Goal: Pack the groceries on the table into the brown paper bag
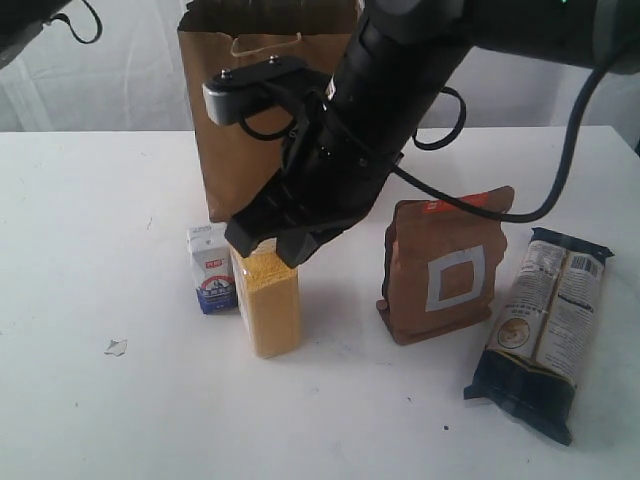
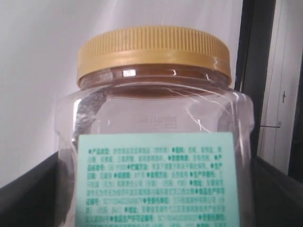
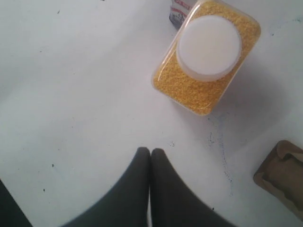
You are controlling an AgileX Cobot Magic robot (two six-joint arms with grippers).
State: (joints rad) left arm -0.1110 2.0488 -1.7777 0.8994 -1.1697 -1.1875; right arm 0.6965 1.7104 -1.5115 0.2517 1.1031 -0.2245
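Note:
A yellow-lidded clear jar with a pale green label fills the left wrist view, and my left gripper is shut on it, a dark finger showing on each side. The exterior view shows neither this jar nor this gripper. My right gripper is shut on nothing and hangs just above the yellow white-capped bottle, which stands on the table. The small white-blue carton stands against the bottle's left side. The brown paper bag stands upright behind them.
The copper-brown pouch stands to the right of the bottle. The long dark-blue and cream packet lies at the far right near the table's front edge. A small scrap lies front left. The right arm crosses in front of the bag.

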